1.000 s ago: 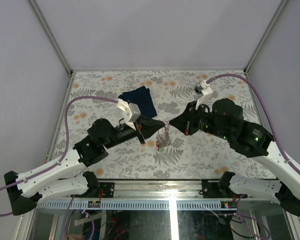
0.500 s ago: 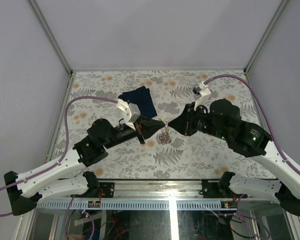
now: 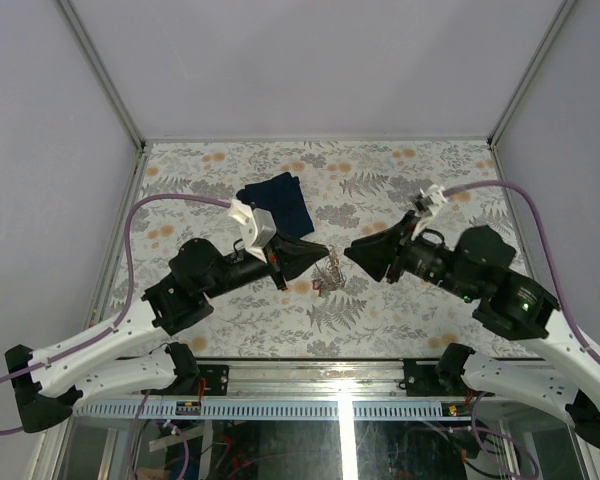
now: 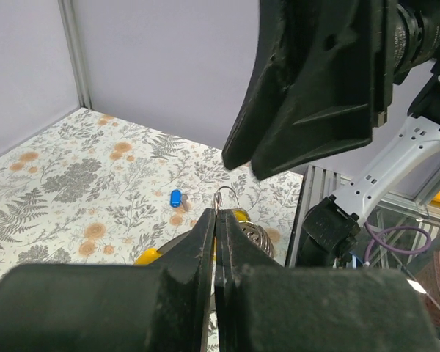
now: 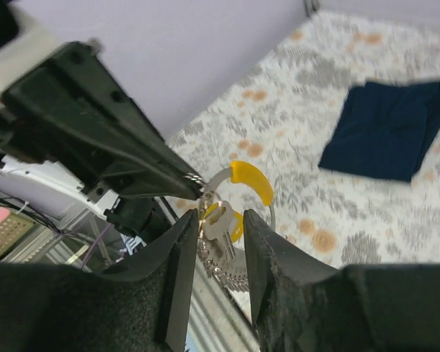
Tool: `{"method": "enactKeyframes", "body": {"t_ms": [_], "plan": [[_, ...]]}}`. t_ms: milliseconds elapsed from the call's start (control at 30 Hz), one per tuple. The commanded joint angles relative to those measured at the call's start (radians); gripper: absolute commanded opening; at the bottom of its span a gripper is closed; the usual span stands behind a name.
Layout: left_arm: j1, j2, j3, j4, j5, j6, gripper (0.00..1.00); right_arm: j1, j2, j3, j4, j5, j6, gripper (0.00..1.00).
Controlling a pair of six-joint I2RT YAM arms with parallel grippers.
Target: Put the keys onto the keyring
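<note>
Keyring (image 3: 329, 266): hangs mid-air btwn the two arms, above the worktop (image 3: 400, 300), its wire pinched at the top by left gripper (image 4: 215, 220), jaws together on it; yellow-tagged keys (image 5: 251, 180) appear threaded on, one blue-tagged key (image 4: 176, 197) lies loose on the worktop below. Right gripper (image 5: 220, 220): jaws apart, just beside the bunch, holding nothing. Risks: thin wire could slip or twist in so narrow a pinch if the right jaws bump the bunch; swinging keys may spoil aim at the ring; blue key prob. awkward to lift flat off the worktop.
</note>
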Motion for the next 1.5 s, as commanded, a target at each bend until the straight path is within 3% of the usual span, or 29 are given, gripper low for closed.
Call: {"method": "enactKeyframes", "body": {"t_ms": [0, 167, 467, 1467], "plan": [[-0.005, -0.022, 0.038, 0.107, 0.062, -0.002, 0.00, 0.006, -0.124, -0.094, 0.316, -0.098, -0.203, 0.40], [-0.005, -0.013, 0.058, 0.129, 0.197, -0.018, 0.00, 0.006, -0.173, -0.162, 0.397, -0.218, -0.370, 0.43], [-0.006, 0.004, 0.086, 0.155, 0.369, -0.043, 0.00, 0.006, -0.137, -0.104, 0.261, -0.458, -0.496, 0.48], [-0.005, 0.023, 0.095, 0.197, 0.423, -0.056, 0.00, 0.006, -0.116, -0.157, 0.320, -0.525, -0.458, 0.30]]}}
